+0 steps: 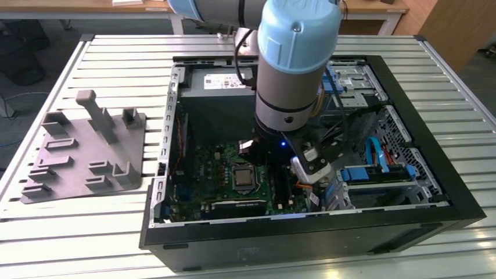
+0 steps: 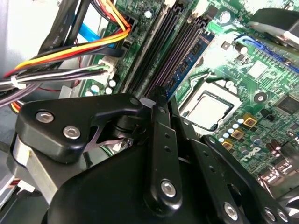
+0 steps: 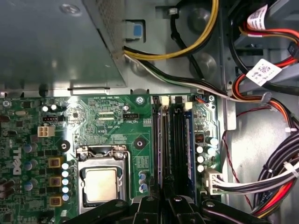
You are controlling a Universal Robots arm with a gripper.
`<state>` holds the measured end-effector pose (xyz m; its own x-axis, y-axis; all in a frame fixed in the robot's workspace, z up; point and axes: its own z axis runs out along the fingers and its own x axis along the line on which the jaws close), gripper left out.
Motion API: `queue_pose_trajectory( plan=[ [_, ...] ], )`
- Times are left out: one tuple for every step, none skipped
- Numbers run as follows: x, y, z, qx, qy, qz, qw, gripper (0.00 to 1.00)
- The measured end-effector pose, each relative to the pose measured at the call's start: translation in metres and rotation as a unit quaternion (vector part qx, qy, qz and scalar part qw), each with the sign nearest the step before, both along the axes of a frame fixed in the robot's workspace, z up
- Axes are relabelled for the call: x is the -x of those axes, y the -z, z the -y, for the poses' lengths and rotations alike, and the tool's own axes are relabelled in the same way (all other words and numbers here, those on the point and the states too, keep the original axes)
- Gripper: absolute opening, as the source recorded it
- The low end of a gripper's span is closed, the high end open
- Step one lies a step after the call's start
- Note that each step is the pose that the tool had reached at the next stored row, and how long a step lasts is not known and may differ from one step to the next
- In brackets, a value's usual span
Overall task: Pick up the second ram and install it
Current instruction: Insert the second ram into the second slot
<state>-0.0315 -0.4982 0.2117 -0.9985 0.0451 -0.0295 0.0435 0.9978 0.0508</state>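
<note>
My gripper (image 1: 307, 165) is down inside the open computer case (image 1: 310, 244), over the long black memory slots (image 3: 179, 140) (image 2: 170, 51). In both wrist views its black fingers (image 2: 159, 116) (image 3: 174, 205) stand shut, close together, in line with the slots. A thin pale sliver of the second ram (image 2: 148, 101) shows pinched at the fingertips; the rest is edge-on and hidden by the fingers. I cannot tell how deep it sits in its slot. Another blue-edged stick (image 3: 189, 149) (image 2: 198, 46) stands seated in the neighbouring slot.
The processor socket (image 3: 100, 184) (image 2: 208, 109) lies beside the slots. Bundles of coloured cables (image 3: 266, 177) (image 2: 70, 51) run close on the other side. The power supply box (image 3: 51, 42) is beyond the board. A grey moulded tray (image 1: 85, 154) sits at the exterior view's left of the case.
</note>
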Motion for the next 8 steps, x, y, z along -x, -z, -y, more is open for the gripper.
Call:
queue_pose_trajectory(
  plan=[
    [-0.0009, -0.0001, 0.0001, 0.0025, 0.0, 0.0, 1.0, 0.14],
    [-0.0013, -0.0001, 0.0002, 0.0039, 0.001, 0.0, 1.0, 0.14],
    [-0.0014, 0.0, 0.0002, 0.0048, 0.002, 0.0, 1.0, 0.14],
    [-0.0014, -0.0001, 0.0002, 0.0054, 0.004, 0.0, 1.0, 0.14],
    [-0.0014, -0.0002, 0.0002, 0.006, 0.005, -0.0001, 1.0, 0.14],
    [-0.0015, -0.0004, 0.0001, 0.0063, 0.005, -0.0001, 1.0, 0.14],
    [-0.0015, -0.0006, -0.0003, 0.0064, 0.005, -0.0001, 1.0, 0.14],
    [-0.0015, -0.0006, -0.0007, 0.0064, 0.005, 0.0, 1.0, 0.14]
  ],
)
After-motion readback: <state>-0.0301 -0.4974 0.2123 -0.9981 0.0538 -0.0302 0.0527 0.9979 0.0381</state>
